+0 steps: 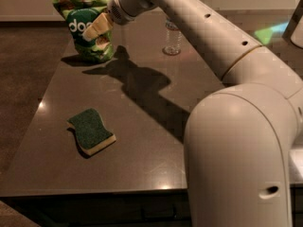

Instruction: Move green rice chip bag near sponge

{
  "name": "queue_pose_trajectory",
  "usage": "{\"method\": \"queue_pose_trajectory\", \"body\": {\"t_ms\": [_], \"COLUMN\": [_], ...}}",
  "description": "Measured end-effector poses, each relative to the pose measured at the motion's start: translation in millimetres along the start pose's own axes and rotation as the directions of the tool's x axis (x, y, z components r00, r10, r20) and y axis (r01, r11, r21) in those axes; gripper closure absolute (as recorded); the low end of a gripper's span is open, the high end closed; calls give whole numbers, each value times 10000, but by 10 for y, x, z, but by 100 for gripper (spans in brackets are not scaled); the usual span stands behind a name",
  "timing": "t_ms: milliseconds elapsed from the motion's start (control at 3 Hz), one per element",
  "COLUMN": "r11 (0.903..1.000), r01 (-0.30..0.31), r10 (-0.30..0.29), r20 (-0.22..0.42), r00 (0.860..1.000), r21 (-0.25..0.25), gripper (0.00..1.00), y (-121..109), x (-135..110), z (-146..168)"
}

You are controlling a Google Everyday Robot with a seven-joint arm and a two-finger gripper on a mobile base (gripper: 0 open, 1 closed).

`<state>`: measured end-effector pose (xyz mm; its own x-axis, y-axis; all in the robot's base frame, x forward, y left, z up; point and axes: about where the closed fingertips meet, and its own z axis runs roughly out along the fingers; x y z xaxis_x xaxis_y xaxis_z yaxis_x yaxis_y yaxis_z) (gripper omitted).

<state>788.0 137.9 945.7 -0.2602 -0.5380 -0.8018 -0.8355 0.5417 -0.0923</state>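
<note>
The green rice chip bag (75, 26) stands upright at the table's far left corner, with part of its white lettering covered. My gripper (94, 29) is in front of the bag's upper right face, reaching in from the right, at or touching the bag. The sponge (90, 129), dark green on top over pale yellow foam, lies flat on the near left part of the table, well apart from the bag.
A clear plastic water bottle (173, 38) stands at the back of the dark table (57, 169), right of the bag. My arm (227, 46) crosses above the table's right half and casts a shadow across its middle. The table's left edge drops to the floor.
</note>
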Motion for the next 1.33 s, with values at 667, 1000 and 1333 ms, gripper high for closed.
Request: {"method": "queue_pose_trajectory", "body": {"t_ms": [667,1000,1333], "r11": [9976,9946,9899], "r01": [-111,-112,-110], "r10": [165,225,288], "r20": [789,1088,1242], "r00": [9967,9938,9918], "r21": [-678,-1033,-1417], "gripper": [16,40,62], "y": [35,55,80], "x": [-80,-86,-40], "z": [176,188,149]}}
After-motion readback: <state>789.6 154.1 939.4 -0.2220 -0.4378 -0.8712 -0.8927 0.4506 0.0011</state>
